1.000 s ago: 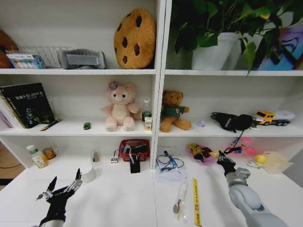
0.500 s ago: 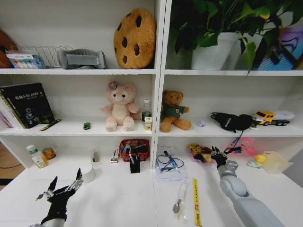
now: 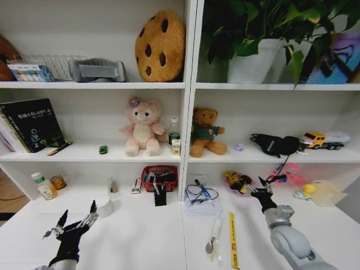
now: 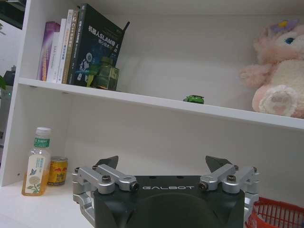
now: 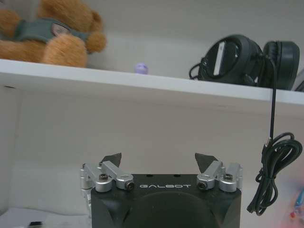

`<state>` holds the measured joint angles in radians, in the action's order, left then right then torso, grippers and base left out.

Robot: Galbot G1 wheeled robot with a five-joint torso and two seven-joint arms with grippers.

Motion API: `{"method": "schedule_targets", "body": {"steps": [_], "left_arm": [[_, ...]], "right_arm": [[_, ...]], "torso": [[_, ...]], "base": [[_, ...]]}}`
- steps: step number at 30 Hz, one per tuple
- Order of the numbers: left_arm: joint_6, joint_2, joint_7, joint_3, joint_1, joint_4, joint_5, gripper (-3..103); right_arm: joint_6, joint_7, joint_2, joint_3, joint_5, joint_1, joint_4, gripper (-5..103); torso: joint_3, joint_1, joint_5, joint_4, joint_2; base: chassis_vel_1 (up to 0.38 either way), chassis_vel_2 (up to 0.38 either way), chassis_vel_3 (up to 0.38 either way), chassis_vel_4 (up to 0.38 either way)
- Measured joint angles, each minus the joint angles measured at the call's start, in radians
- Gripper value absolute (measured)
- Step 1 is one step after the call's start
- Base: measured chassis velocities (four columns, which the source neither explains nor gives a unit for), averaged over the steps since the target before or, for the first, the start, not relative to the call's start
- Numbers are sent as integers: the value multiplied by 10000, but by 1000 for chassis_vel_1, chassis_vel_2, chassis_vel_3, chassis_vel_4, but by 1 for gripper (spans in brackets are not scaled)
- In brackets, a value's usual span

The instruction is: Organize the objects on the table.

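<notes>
The white table (image 3: pixel 140 236) carries a white mug (image 3: pixel 104 206), a yellow ruler (image 3: pixel 232 239) and a spoon in a clear sleeve (image 3: pixel 213 235). A tiny green toy car (image 3: pixel 103 149) and a black marker (image 3: pixel 59 148) lie on the shelf above; the toy car (image 4: pixel 194 99) also shows in the left wrist view. My left gripper (image 3: pixel 77 217) hovers open over the table's left front, just short of the mug, holding nothing (image 4: pixel 162 164). My right gripper (image 3: pixel 260 185) stands open at the right, facing the low shelf opening (image 5: pixel 159 159).
A red basket (image 3: pixel 159 177) of small items and a paper stack with a cable (image 3: pixel 202 199) sit at the table's back. A bottle (image 3: pixel 43 185) and can (image 3: pixel 58 181) stand back left. Plush toys, black headphones (image 5: pixel 247 59), books and a plant fill the shelves.
My right gripper has moved up and back toward me, away from the shelf unit, a little leftward. The left arm has stayed still.
</notes>
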<state>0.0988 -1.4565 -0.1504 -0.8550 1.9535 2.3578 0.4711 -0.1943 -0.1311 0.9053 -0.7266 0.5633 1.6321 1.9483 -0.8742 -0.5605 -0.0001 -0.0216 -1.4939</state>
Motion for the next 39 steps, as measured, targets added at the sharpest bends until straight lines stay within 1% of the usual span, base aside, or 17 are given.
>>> {"method": "schedule_targets", "body": {"steps": [1,3,4,5,6,9,10,11,12,13,15,17,18,20,24,29,39], "left_arm": [[0,0,0,0,0,0,0,100],[8,46,3,-78,35,-3,65,100],[8,46,3,-78,35,-3,65,100],[41,125,28,-168,62,-9,124,100],[48,173,33,-209,67,-12,157,100],[52,226,27,-248,64,-15,185,100],[57,274,17,-288,53,-15,212,100],[57,368,-29,-347,50,-8,248,100],[68,436,-39,-430,49,8,289,100],[68,436,-39,-430,49,8,289,100],[127,545,-13,-625,98,3,430,100],[211,626,90,-781,173,-29,576,100],[211,626,90,-781,173,-29,576,100],[354,763,203,-951,282,-79,718,100],[475,1004,254,-1087,333,-242,763,100],[504,1247,253,-1109,271,-307,753,100],[453,1241,253,-923,255,-299,589,100]], "right_arm": [[0,0,0,0,0,0,0,85],[-281,255,32,-334,-22,637,394,95],[-281,255,32,-334,-22,637,394,95],[-587,477,97,-718,-31,1193,767,99],[-823,661,183,-1017,-29,1585,1024,100],[-1014,790,264,-1226,-21,1839,1197,100],[-1225,925,354,-1420,-19,2055,1356,100],[-1626,1134,540,-1682,-50,2413,1628,100],[-1817,1209,727,-1865,-104,2719,1865,100],[-1817,1209,727,-1865,-104,2719,1865,100],[-2018,1227,1080,-2097,-174,3107,2171,100],[-2130,1208,1369,-2248,-269,3324,2327,100],[-2130,1208,1369,-2248,-269,3324,2327,100],[-2194,1010,1809,-2421,-437,3511,2463,100],[-2308,801,2130,-2546,-667,3603,2463,100],[-2378,696,2338,-2641,-686,3604,2458,100],[-2446,782,2610,-2520,-650,3556,2433,100]], "torso": [[0,0,0,0,0],[-1,0,0,-1,0],[-1,0,0,-1,0],[0,1,-1,0,-1],[0,1,-2,0,-1],[0,1,0,0,-1],[0,1,0,3,-1],[-1,1,-1,2,0],[-1,1,0,3,-1],[-1,1,0,3,-1],[0,1,0,1,-1],[-1,1,-1,1,-1],[-1,1,-1,1,-1],[-1,1,-1,1,-1],[-1,1,-1,1,-1],[-2,0,0,1,-1],[-2,-1,1,2,0]], "base": [[0,0,0,0],[0,0,0,0],[0,0,0,0],[0,0,0,0],[0,0,0,0],[0,0,0,0],[0,0,0,0],[0,0,0,0],[0,0,0,0],[0,0,0,0],[0,0,0,0],[0,0,0,0],[0,0,0,0],[0,0,0,0],[0,0,0,0],[0,0,0,0],[0,0,0,0]]}}
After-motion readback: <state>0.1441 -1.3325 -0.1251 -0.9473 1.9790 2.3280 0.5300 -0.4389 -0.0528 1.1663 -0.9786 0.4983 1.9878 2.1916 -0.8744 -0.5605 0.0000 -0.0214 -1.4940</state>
